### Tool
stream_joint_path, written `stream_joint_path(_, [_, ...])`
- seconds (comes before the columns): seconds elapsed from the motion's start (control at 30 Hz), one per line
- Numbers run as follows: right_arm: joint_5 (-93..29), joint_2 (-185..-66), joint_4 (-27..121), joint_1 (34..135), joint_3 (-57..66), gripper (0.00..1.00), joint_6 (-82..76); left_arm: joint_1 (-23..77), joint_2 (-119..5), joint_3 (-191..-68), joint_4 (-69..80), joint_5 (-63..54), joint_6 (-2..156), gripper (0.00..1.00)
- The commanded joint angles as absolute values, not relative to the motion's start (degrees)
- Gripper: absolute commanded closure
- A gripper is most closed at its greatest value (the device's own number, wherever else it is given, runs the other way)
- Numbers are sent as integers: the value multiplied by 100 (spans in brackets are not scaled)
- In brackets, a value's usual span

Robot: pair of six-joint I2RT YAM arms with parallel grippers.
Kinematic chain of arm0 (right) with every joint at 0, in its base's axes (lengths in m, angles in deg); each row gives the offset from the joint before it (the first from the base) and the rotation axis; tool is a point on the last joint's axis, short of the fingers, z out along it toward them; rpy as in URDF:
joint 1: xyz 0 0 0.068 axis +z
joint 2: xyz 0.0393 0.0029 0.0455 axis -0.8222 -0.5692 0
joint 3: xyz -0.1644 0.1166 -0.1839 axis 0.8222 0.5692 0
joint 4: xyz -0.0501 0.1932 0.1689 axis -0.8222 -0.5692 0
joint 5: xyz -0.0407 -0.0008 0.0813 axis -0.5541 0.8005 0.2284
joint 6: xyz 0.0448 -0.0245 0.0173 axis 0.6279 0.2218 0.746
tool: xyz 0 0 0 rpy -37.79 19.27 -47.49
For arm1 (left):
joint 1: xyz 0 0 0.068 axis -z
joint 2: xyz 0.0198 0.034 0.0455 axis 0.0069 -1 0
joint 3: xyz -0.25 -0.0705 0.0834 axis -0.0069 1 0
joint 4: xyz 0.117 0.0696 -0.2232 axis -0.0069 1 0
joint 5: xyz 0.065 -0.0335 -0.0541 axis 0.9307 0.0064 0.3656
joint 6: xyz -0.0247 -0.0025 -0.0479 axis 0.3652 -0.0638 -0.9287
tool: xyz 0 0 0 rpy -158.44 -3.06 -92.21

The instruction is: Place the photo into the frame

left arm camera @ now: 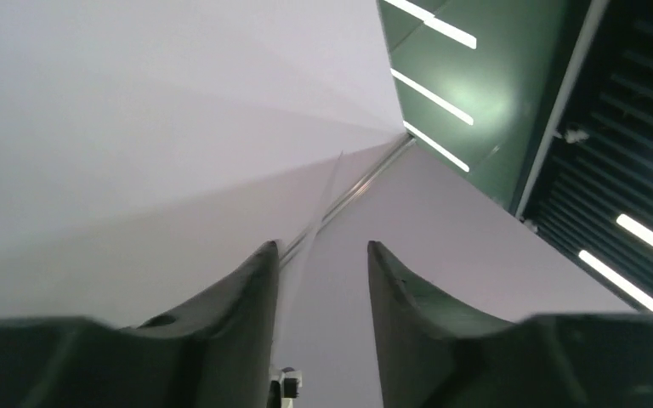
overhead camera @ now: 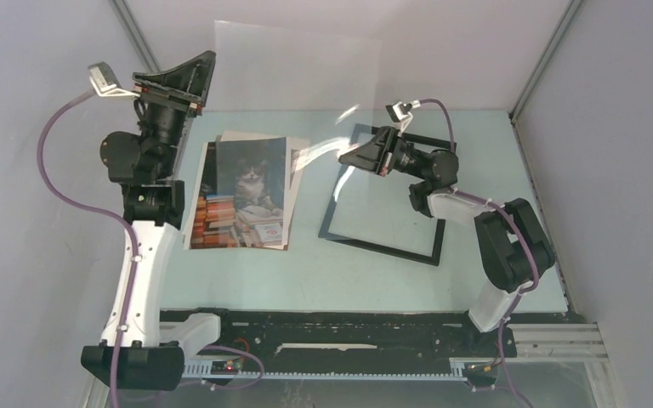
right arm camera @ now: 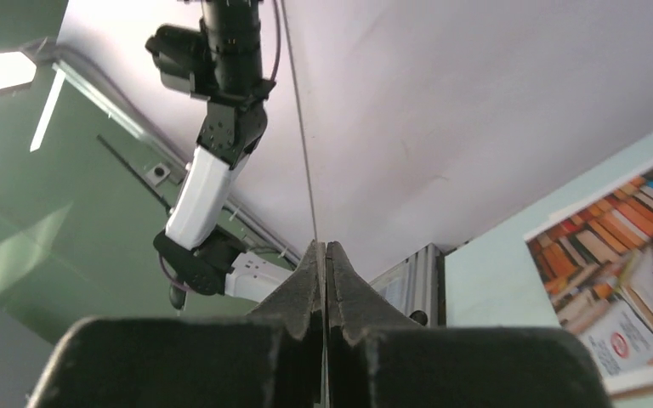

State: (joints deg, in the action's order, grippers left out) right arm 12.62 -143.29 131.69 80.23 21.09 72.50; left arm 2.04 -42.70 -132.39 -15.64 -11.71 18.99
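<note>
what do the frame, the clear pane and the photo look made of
frame: thin matte black bars, plastic or painted wood, can't tell. clear pane: see-through with glare streaks, very thin edge, probably acrylic, maybe glass. photo: thin printed paper lying flat, gloss hard to judge

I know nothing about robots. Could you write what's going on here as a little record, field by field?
photo: lying flat on the table, left side
frame: lying flat, right side, nothing in it
pane: clear sheet held up off the table
right gripper: shut on the pane's edge
left gripper: jaws apart, raised by the pane's left edge
progress: photo not yet in frame
</note>
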Motion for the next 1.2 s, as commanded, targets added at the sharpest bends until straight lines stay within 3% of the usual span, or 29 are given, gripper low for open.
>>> stream_joint_path(0.0, [1274,-14269,13414,7403,2370,100,7647,59,-4366,-12846,-1225,-1062,2161,39])
stream_joint_path(0.13, [1812,-14728,13324,7047,2418,100,7868,57,-4823,-13100,75,-1235,3234,19])
stream_joint_path(0.23, [2048,-14982,13289,6910,2609,100,7862,57,-5104,-13009,533,-1238,3779,14])
stream_joint_path(0.33, [2111,-14942,12205,6695,2833,100,7074,57,-5206,-12617,666,-1022,4183,13])
stream_joint_path(0.53, [1607,-14455,8116,6456,2591,100,4442,368,-5660,-12182,634,-360,4697,13])
stream_joint_path(0.83, [1437,-14853,6663,5902,2415,100,3232,1227,-7750,-12608,-830,-379,4343,15])
stream_joint_path(1.0, [1401,-15108,6055,5578,2207,100,2713,1366,-8855,-13244,-877,-1216,4340,21])
stream_joint_path(1.17, [1135,-15071,5353,5232,2109,100,2229,1475,-8950,-13331,-285,-1309,4865,22])
